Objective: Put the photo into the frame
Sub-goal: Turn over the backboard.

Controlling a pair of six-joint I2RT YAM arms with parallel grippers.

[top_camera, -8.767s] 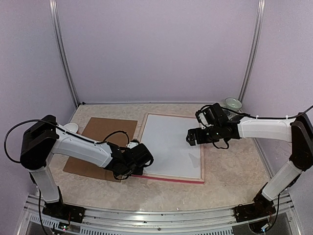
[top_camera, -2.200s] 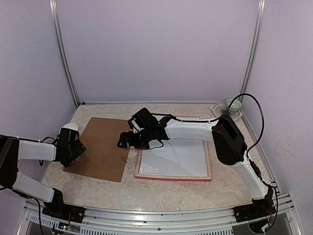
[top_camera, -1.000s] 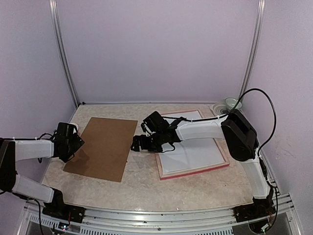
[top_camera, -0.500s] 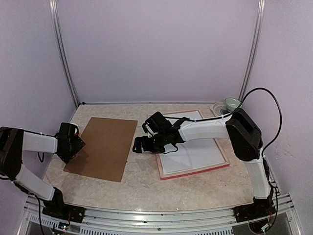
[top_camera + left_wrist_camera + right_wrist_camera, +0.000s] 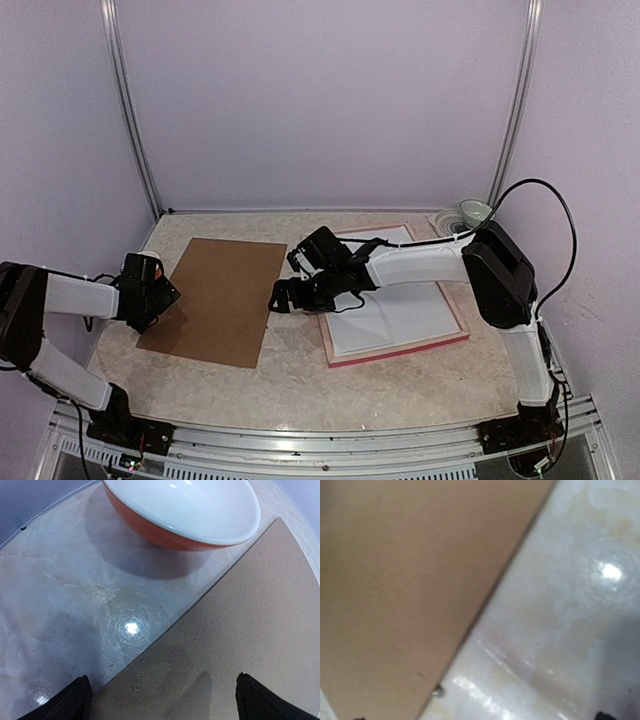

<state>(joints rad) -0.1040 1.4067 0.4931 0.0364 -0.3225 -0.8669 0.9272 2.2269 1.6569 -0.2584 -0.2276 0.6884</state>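
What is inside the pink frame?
A white sheet fills the frame, with the right arm reaching across its left side. Anything under the sheet is covered, so I cannot tell what lies beneath.

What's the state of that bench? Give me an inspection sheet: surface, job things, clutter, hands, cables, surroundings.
Surface: marbled beige tabletop, glare spots, no spills seen.
Job's things: frame lies flat at right, pink near edge showing, with a white sheet in it; the photo is not visible.
Clutter: brown backing board at left; orange bowl beside its far left corner; pale bowl in the far right corner.
Hands: left hand open over the board's left edge; right hand open at the board's right edge; neither holds anything.
Cables: black cable loops above the right arm.
Surroundings: lilac walls, metal uprights.
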